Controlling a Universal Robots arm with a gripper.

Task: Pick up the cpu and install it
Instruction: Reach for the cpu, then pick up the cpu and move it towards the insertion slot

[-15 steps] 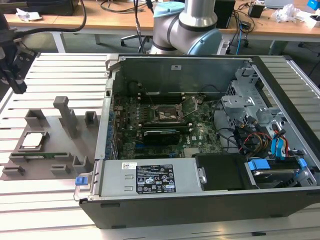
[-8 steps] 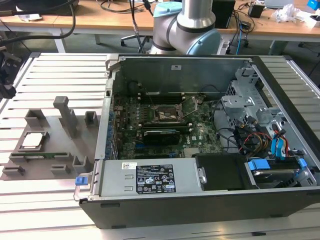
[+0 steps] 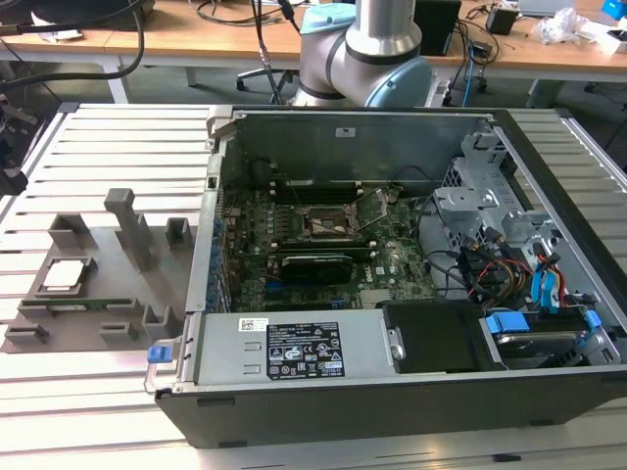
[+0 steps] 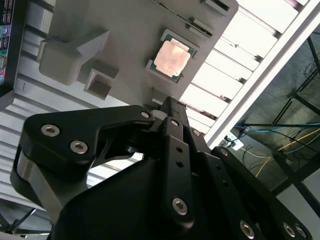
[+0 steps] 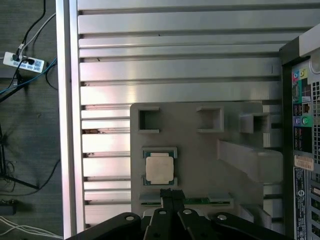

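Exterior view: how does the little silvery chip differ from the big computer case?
The small flat silvery-topped square chip is far smaller than the big dark metal computer case. The chip lies in a grey plastic fixture plate; the case sits beside it, toward the exterior view's right. The chip's top is plain; the case is open. Both lie flat.

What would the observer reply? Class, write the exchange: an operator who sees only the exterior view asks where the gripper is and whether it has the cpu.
Operator: Where is the gripper?
Observer: In the first wrist view the gripper hangs over the grey fixture, close by the cpu.
Operator: Does it hold the cpu?
Observer: No. In both wrist views its jaws are shut on nothing, and the cpu lies free in its seat.
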